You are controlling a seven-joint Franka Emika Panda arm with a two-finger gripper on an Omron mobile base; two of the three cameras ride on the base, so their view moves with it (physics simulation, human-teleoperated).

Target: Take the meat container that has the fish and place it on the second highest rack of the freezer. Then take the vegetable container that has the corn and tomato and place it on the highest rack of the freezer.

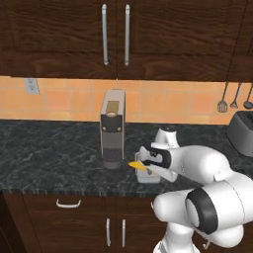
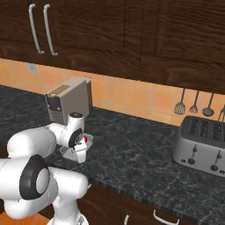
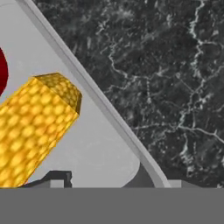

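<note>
We see the vegetable container (image 1: 149, 176), a shallow grey metal tub with smooth straight walls, sitting on the dark marbled stone desk (image 1: 49, 153) near its front edge, just beside a boxy beige-and-grey coffee machine (image 1: 112, 128); the white arm bends down over the tub, and the claw (image 3: 98, 177) is low at its rim, one finger inside and one at the wall; we cannot tell whether it is clenched on the wall or released. In the hand view the corn (image 3: 33, 127), a bumpy yellow-orange cob with a blunt faceted end, lies tilted in the tub, one end sticking out over the rim; a sliver of the glossy dark red tomato (image 3: 2, 72) shows at the edge beside it. From the right base view the tomato's red peeks past the wrist; a ribbed silver toaster (image 2: 201, 146) stands well apart; dark utensils (image 2: 193, 105) hang on the orange tiled wall under dark wood cabinets (image 2: 132, 30).
</note>
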